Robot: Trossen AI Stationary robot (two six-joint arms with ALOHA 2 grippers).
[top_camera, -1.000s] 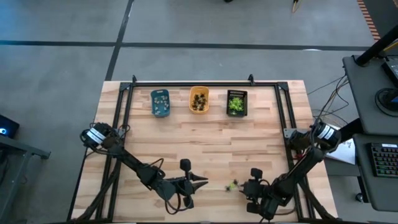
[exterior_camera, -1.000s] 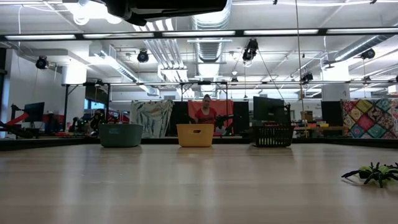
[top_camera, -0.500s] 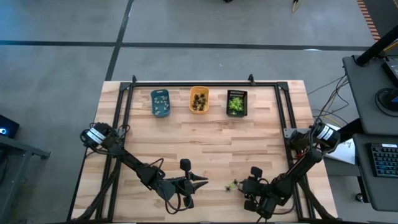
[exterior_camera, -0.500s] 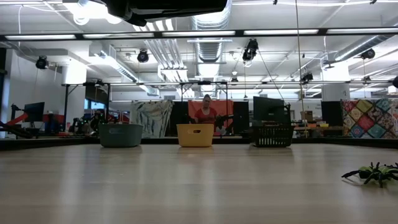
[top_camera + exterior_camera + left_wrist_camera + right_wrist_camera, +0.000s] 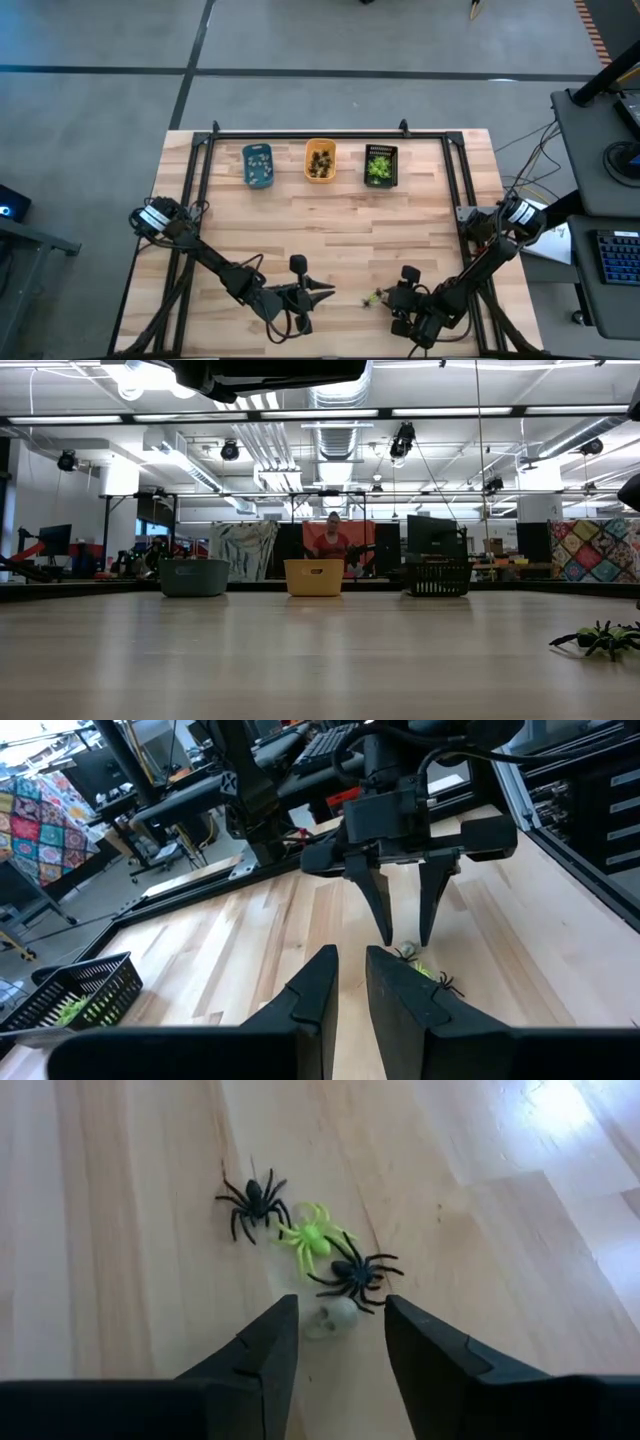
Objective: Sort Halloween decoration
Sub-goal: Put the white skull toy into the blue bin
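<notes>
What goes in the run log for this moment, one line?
right end effector: open over spider cluster, nothing held | left end effector: idle nearby | trays: blue, orange, black filled

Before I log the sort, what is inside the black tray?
The black tray holds a heap of yellow-green figures. What lies beneath the top ones, and their number, can't be made out. In the low view its walls hide the contents.

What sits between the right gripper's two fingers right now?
In the right wrist view, a pale whitish figure lies on the wood between the open right gripper fingers, untouched. A black spider sits just beyond it, then the green spider.
</notes>
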